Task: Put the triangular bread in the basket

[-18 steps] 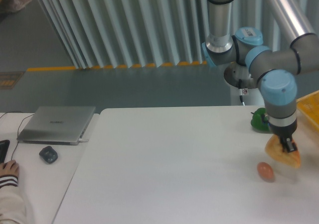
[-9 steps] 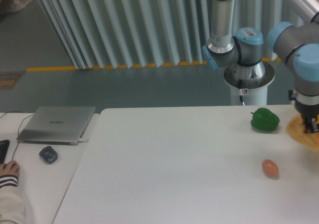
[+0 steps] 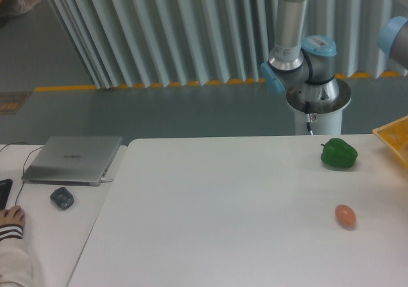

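Observation:
The basket (image 3: 393,138) shows only as a yellow-orange grid-textured corner at the right edge of the table. The triangular bread is out of view. My gripper is out of view too, past the right edge of the frame. Only the arm's base column (image 3: 288,38) and a blue-capped joint (image 3: 397,38) at the upper right show.
A green pepper (image 3: 338,154) sits on the white table (image 3: 210,204) at the back right. A small reddish-brown egg (image 3: 345,215) lies in front of it. A laptop (image 3: 73,159), a mouse (image 3: 62,198) and a person's hand (image 3: 11,220) are at the left.
My gripper carried the triangular bread up and to the right, from beside the egg to over the basket, then out of the frame. The egg and pepper now stand uncovered.

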Available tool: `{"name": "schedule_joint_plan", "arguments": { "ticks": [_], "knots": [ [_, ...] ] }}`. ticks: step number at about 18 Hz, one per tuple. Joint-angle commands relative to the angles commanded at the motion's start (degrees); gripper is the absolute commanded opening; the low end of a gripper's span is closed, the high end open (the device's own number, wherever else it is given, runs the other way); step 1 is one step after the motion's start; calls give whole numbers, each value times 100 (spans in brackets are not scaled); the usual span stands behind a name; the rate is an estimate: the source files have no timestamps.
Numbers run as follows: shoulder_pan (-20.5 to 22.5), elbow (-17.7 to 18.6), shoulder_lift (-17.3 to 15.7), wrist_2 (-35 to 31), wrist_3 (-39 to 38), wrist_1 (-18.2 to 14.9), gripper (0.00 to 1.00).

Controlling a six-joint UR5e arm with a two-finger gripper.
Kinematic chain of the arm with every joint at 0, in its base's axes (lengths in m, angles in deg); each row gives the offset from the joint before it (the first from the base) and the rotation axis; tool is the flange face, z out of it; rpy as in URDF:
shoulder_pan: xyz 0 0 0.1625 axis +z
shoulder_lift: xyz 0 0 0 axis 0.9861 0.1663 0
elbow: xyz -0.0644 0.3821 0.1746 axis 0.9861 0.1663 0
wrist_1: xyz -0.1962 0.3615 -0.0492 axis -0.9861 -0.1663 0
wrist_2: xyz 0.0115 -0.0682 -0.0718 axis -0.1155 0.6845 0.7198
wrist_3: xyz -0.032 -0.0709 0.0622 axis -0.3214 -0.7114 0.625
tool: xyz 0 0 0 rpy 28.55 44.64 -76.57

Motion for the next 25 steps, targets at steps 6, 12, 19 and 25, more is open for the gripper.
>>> {"name": "schedule_joint_plan", "arguments": {
  "ticks": [6,12,19,25],
  "knots": [
    [35,18,9,26,-44,133,40],
    [44,133,-26,44,-53,343,100],
    [132,194,-61,772,-183,343,100],
    [-131,185,-141,1580,-1414,326,100]
  ]
}}
